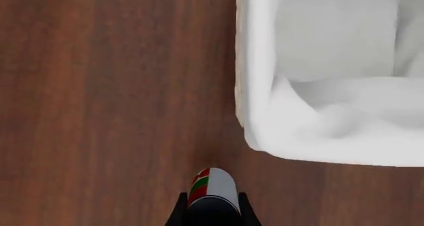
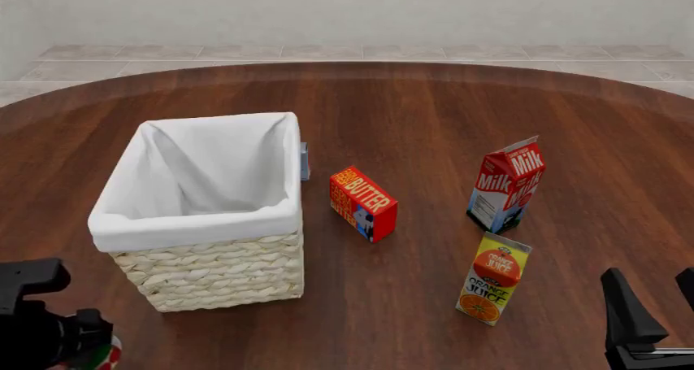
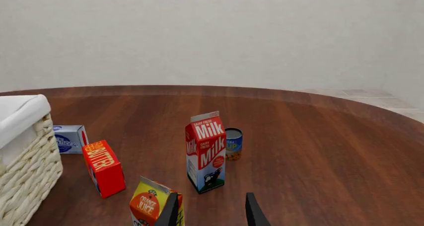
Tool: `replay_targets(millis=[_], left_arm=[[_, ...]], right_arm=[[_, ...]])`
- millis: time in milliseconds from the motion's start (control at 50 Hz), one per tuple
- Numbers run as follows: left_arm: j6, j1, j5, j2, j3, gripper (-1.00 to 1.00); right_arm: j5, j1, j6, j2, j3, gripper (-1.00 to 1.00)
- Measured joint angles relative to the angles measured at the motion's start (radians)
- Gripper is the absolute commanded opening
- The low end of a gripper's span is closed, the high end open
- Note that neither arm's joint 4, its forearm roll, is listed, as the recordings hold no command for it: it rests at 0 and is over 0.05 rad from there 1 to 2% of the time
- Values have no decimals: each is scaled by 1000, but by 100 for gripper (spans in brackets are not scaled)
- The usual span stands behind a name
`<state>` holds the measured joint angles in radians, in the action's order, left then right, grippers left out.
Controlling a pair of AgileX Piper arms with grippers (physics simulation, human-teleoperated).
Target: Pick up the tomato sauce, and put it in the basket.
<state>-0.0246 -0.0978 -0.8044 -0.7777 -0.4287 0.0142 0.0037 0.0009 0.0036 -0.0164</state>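
Dark brown wood grain covers the round table (image 2: 434, 110), with a pale tiled floor and plain wall behind its far edge. One tomato sauce (image 1: 213, 188) can is clamped in the left pincer (image 1: 212, 211), low at the near left corner of the table. In the left wrist view its long axis runs forward along the fingers, the red, white and green label showing on its side; in the front view only a sliver of it peeks out beside the arm, so its tilt is hard to judge there. One basket (image 2: 206, 215) stands just beyond, toward the left edge, its white lining folded over the rim; the can is outside it, near its front corner.

Toward the middle lies one red butter box (image 2: 363, 202), tilted on the wood. Right of it stand one milk carton (image 2: 506, 185) and, nearer the front edge, one orange juice carton (image 2: 495, 279). Behind the milk sits one small blue can (image 3: 233, 143), and behind the basket one small blue and white box (image 3: 69, 138).

At the near right corner the right pincer (image 3: 210, 211) holds nothing, its fingers parted.
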Motion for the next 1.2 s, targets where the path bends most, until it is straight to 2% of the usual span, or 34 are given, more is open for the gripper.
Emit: replay_targets(millis=[860,1200], left_arm=[[-48,18,-267,205,-181,-100],[-84,38,-367,250,-286,-100]], right_arm=[[0,0,0,0,0,100],[0,0,0,0,0,100]])
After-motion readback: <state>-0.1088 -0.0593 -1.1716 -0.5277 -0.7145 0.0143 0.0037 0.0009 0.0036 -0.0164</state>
